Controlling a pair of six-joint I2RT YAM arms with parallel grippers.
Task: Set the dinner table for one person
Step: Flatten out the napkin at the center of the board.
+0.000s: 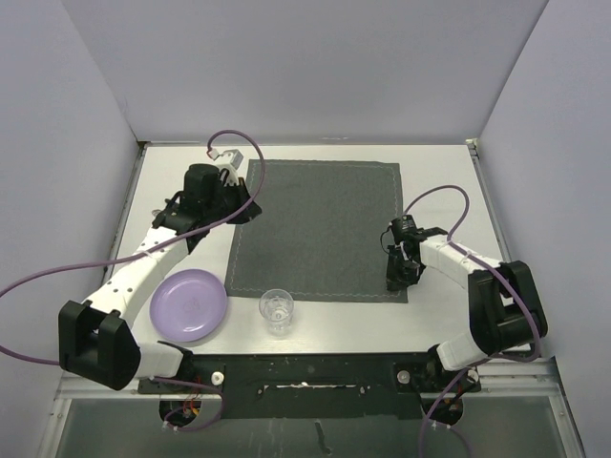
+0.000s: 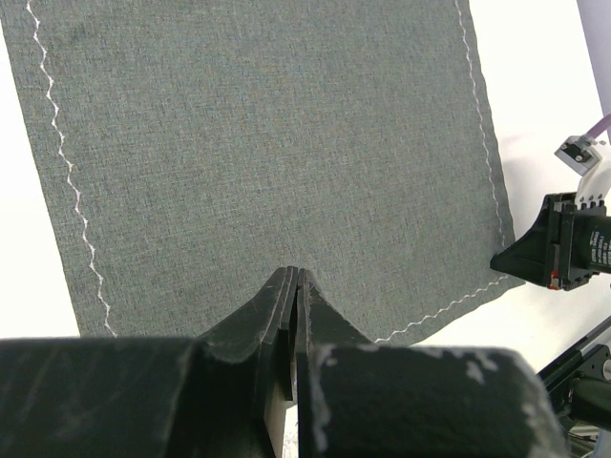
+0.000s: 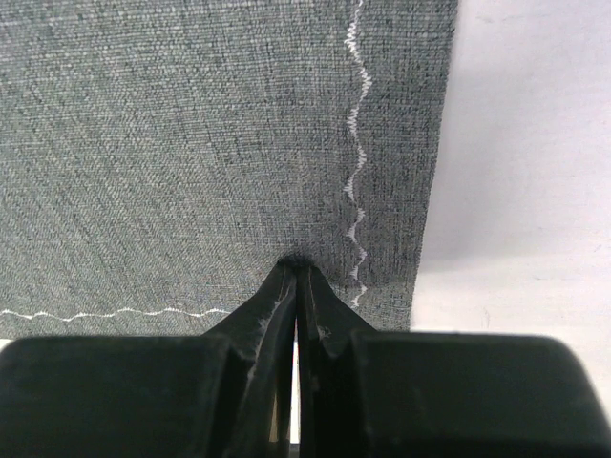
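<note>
Right tool clamps shut on the dark grey square cloth placemat (image 1: 315,229), which uneven pulls could bunch.

Overhead of dinner table (image 1: 353,322); wrists near placemat (image 2: 267,143)

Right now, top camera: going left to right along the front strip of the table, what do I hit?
In order: lilac round plate → clear glass tumbler → right claw, at the near-right corner of the dark grey cloth placemat.
</note>
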